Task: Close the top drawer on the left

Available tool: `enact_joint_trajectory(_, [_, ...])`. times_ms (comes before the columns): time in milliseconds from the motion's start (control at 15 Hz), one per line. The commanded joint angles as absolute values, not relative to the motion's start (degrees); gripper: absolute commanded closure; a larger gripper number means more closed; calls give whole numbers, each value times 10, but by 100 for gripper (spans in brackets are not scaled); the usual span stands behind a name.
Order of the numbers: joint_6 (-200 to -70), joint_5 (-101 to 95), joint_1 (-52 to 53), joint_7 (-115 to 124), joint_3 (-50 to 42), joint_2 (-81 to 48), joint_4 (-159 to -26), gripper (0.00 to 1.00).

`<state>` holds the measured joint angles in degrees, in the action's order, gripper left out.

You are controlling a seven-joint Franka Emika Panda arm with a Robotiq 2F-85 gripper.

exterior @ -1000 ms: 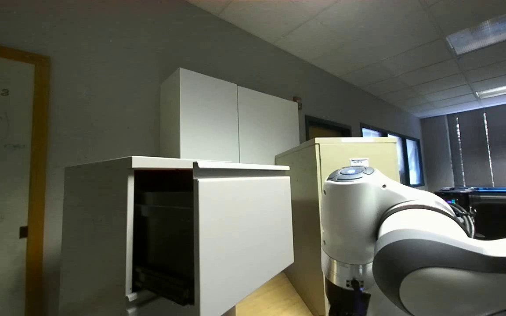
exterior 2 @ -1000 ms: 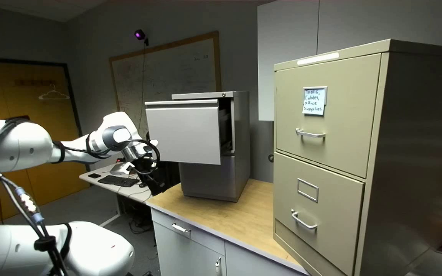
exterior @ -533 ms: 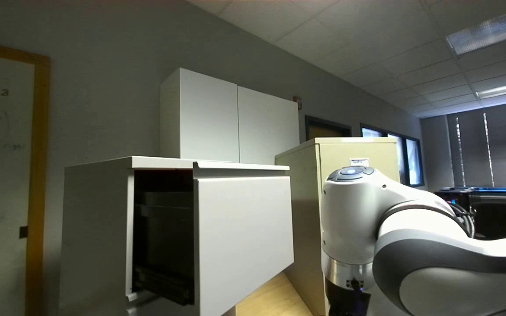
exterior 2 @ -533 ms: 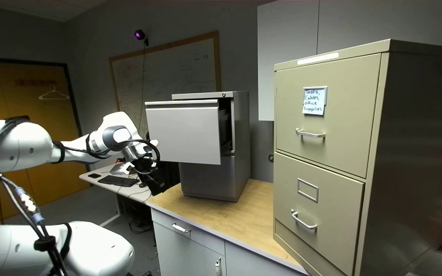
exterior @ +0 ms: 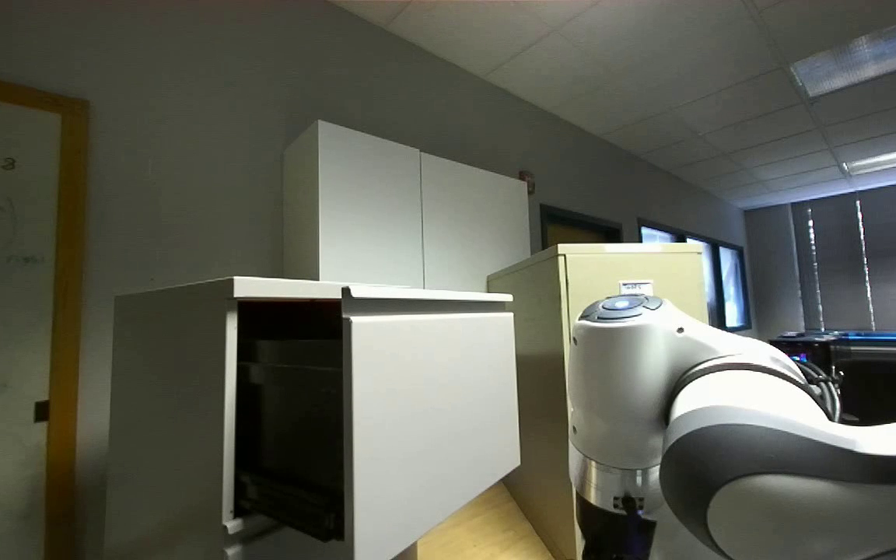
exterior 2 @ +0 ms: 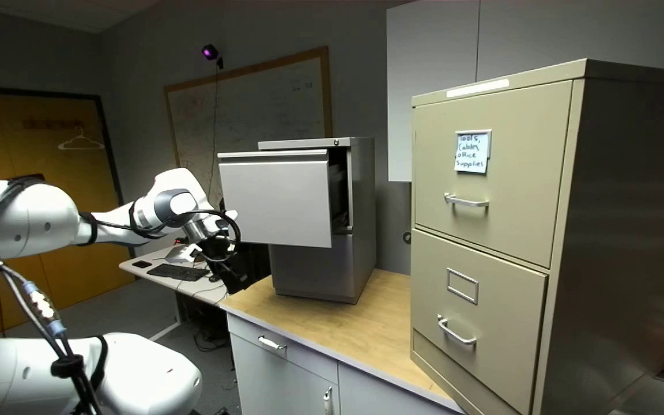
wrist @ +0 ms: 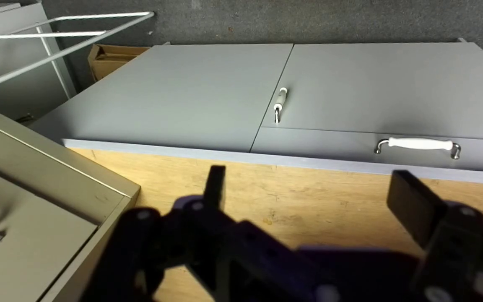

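The top drawer point(exterior: 432, 420) is pulled well out of the grey-white cabinet point(exterior: 168, 404); its dark inside shows at the side. In an exterior view its flat front point(exterior 2: 274, 202) and the cabinet's side point(exterior 2: 363, 230) also show, with the cabinet standing on a wooden counter. My gripper point(exterior 2: 234, 276) is low, in front of the drawer and below its lower left corner in that view, not visibly touching it. In the wrist view my gripper point(wrist: 308, 172) has its fingers wide apart with nothing between them. The drawer is out of the wrist view.
A beige filing cabinet point(exterior 2: 487, 219) stands on the right of the wooden counter point(exterior 2: 338, 317), and shows at the left of the wrist view point(wrist: 23, 235). A white two-door cabinet point(exterior: 370, 210) hangs on the wall. A desk with a keyboard point(exterior 2: 179, 271) is behind the arm.
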<state>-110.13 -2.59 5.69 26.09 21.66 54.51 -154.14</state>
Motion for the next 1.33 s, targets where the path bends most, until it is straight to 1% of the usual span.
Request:
enact_joint_trajectory(0, [-1105, -28, 56, 265, 218, 546, -1540, 0])
enact_joint_trajectory(733, [-1186, -40, 45, 267, 230, 536, -1480, 0])
enact_joint_trajectory(800, [-1198, -44, 42, 268, 232, 537, -1472, 25])
enact_joint_trajectory(867, [-1209, -48, 39, 269, 234, 538, -1465, 25])
enact_joint_trajectory(933, [-1221, -51, 37, 268, 235, 538, -1458, 31])
enact_joint_trajectory(1000, [-1236, -53, 33, 269, 236, 538, -1451, 41])
enact_joint_trajectory(1267, [-1314, -62, 17, 266, 238, 535, -1436, 71])
